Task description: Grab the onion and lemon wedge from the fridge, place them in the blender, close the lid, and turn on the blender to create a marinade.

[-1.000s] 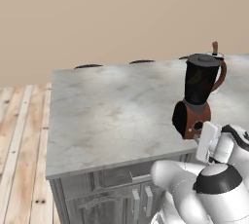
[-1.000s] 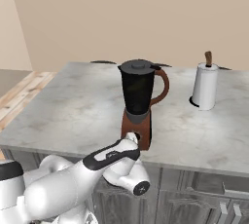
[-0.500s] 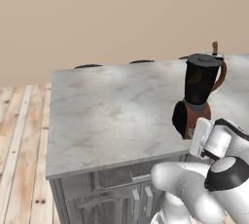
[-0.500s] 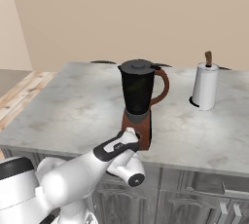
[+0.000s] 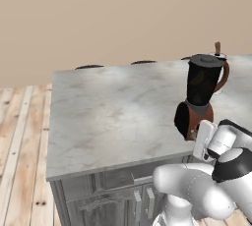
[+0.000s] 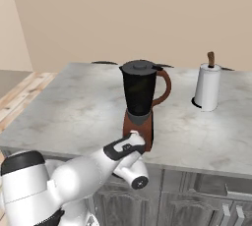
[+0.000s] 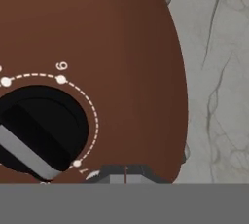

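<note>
We are at the last step, switching on the blender [image 6: 141, 103], which stands on the marble surface [image 5: 113, 117] with its lid [image 6: 140, 66] on. Our jaws are shut, empty, at its base; next they must press the button beside the dark knob [image 7: 41, 133].

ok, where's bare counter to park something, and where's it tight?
Widest bare patch: the marble counter left of the blender, out to its left edge. A smaller gap sits between the blender and the paper towel roll. Tight spot: the front edge by the blender base, where the shut pincer sits at the knob.
</note>
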